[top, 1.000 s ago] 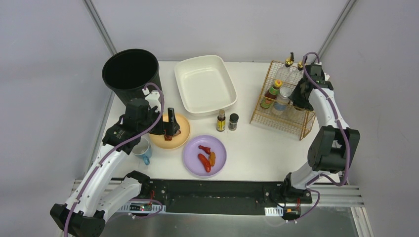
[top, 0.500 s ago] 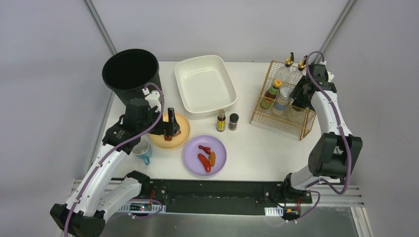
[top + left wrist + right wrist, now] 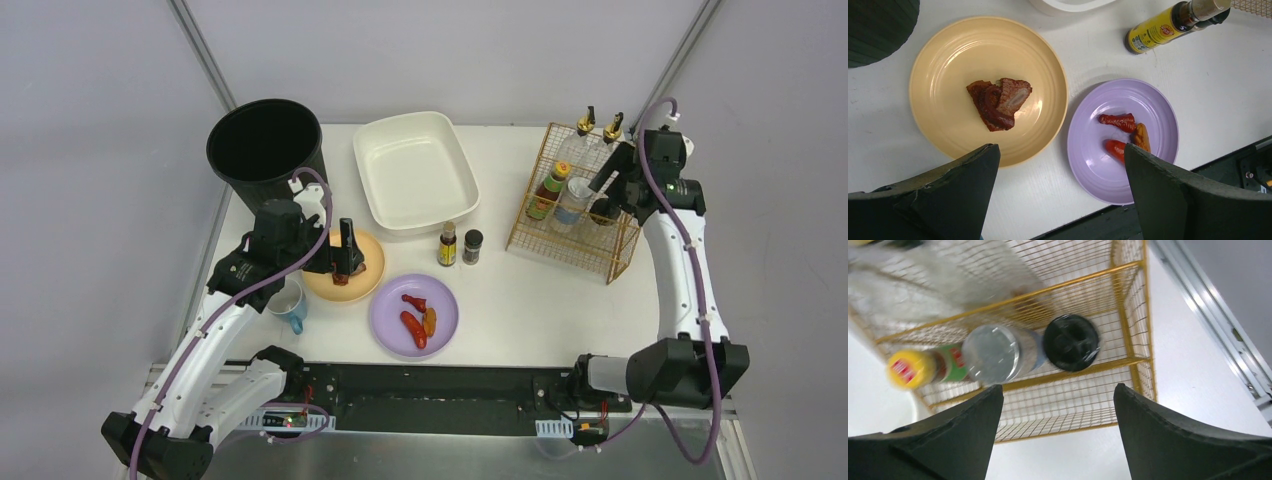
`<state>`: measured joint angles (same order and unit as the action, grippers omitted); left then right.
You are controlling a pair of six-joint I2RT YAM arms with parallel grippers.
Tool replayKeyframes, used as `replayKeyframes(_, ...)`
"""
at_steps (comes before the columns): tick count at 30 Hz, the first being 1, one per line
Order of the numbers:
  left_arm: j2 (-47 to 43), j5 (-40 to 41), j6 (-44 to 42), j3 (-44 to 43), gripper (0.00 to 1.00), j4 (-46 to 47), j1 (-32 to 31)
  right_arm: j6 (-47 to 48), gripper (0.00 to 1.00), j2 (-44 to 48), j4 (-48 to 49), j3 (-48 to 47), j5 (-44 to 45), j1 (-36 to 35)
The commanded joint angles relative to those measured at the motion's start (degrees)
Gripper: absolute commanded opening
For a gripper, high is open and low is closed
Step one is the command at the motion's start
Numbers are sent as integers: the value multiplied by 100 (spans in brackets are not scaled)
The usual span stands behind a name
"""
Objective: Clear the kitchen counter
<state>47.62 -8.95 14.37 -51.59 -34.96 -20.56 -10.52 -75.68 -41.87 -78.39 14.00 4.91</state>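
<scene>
The white kitchen counter (image 3: 560, 300) holds a yellow plate (image 3: 322, 286) with a piece of brown meat (image 3: 998, 97), and a purple plate (image 3: 442, 300) with red sausages (image 3: 412, 326). Two small seasoning bottles (image 3: 447, 245) stand behind the purple plate. A blue cup (image 3: 291, 306) sits left of the plates. My left gripper (image 3: 345, 252) hovers open and empty above the yellow plate; in its wrist view (image 3: 1060, 150) the jaws are wide apart. My right gripper (image 3: 607, 172) is open and empty above the gold rack (image 3: 1068, 375), over a black-capped jar (image 3: 1071, 342).
A black bin (image 3: 265, 140) stands at the back left and a white basin (image 3: 415, 170) at the back middle. The gold wire rack (image 3: 570, 232) at the right holds several bottles. A black rail (image 3: 430, 385) runs along the front edge.
My right gripper has risen above the rack, leaving the black-capped jar standing there. The left arm has not moved.
</scene>
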Motion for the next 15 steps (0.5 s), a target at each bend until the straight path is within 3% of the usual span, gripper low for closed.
replayKeyframes(1,15,-73,31,-66,100,51,-19,-31,84,469,-265,-295,-489,-549)
replayKeyframes(10,72,-65,33,-68,100,51,-10,-70,85,696,-439,-492,-539,-2201)
replayKeyframes(15,90,-12,22,-78,100,51,-10,272,85,230,-599,-821,-869,-2923)
